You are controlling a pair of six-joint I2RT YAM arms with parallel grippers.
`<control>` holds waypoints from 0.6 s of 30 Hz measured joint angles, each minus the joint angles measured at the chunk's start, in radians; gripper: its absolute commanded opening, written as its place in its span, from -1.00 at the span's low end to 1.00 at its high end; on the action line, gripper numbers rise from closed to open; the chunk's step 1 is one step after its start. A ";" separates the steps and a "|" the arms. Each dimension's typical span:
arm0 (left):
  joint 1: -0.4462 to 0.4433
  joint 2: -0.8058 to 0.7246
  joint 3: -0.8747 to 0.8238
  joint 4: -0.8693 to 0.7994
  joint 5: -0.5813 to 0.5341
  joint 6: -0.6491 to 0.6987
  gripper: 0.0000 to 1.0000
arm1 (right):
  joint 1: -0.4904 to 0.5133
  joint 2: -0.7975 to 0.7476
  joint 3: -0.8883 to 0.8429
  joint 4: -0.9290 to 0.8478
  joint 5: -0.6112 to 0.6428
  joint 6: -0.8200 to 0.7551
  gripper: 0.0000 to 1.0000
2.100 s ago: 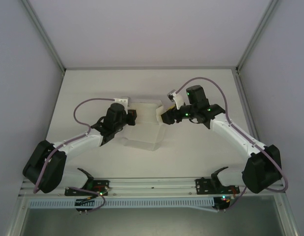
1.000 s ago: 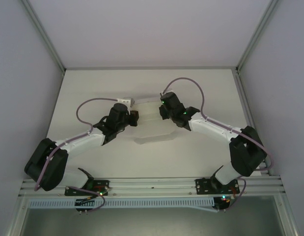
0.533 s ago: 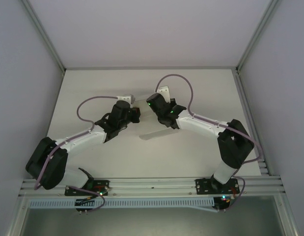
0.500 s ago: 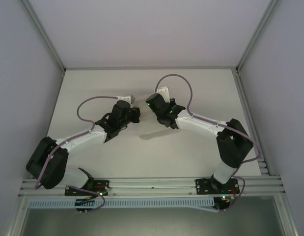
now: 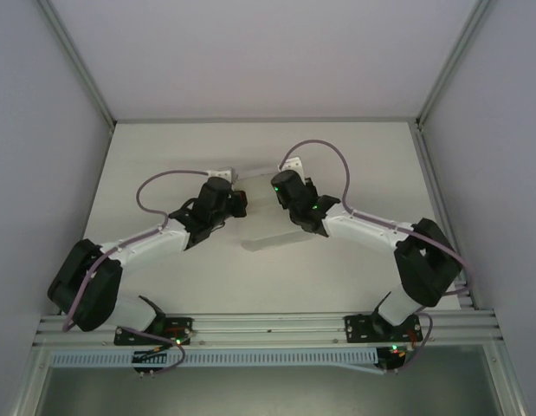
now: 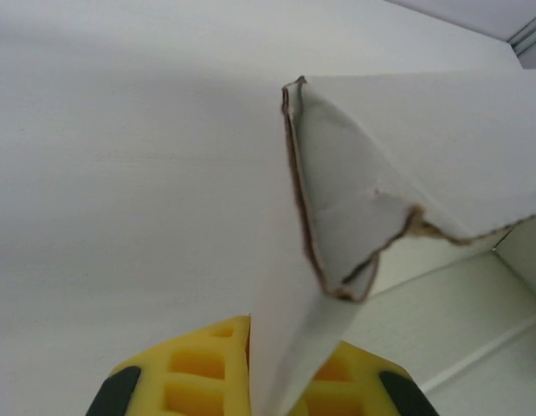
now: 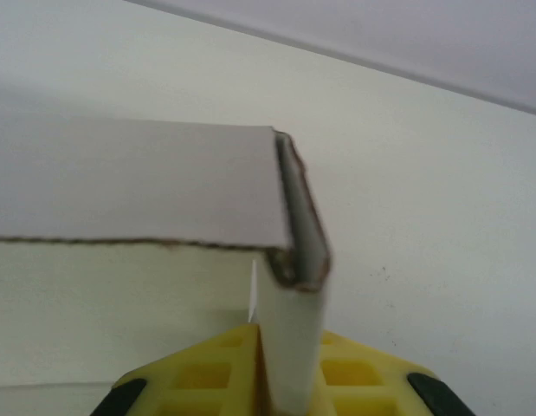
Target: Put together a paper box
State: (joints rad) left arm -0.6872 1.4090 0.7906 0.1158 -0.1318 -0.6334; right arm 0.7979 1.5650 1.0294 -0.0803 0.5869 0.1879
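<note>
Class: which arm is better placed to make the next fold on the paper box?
Probably right: the right claw straddles the paper box at its folded wall; the left claw anchors an edge.

The paper box (image 5: 268, 227) obstructs the table (image 5: 164, 147) centre; its margins lie open.

Box (image 5: 272, 234) lies between left tool (image 6: 268, 386) and right tool (image 7: 285, 368).

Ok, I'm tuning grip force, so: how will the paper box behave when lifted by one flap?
Probably light and floppy: the paper box is thin sheet, bending away from where the left tool pinches it. Likely creases easily, judging by its rough, soft-looking cut edges. It should hold folds, though: the corner at the right tool looks crisp.
</note>
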 measured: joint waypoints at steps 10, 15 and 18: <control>0.008 -0.013 0.000 -0.006 0.002 0.000 -1.00 | -0.039 -0.153 -0.091 0.055 -0.209 -0.075 -0.11; 0.013 -0.023 0.000 -0.005 0.002 0.000 -1.00 | -0.041 -0.156 -0.091 0.053 -0.212 -0.084 -0.11; 0.013 -0.029 0.000 -0.005 0.003 0.000 -1.00 | -0.041 -0.131 -0.080 0.047 -0.161 -0.082 -0.21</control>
State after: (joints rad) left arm -0.6739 1.3804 0.7910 0.1104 -0.1284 -0.6338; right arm 0.7570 1.4342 0.9497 -0.0330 0.4259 0.1062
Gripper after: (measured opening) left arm 0.047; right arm 0.433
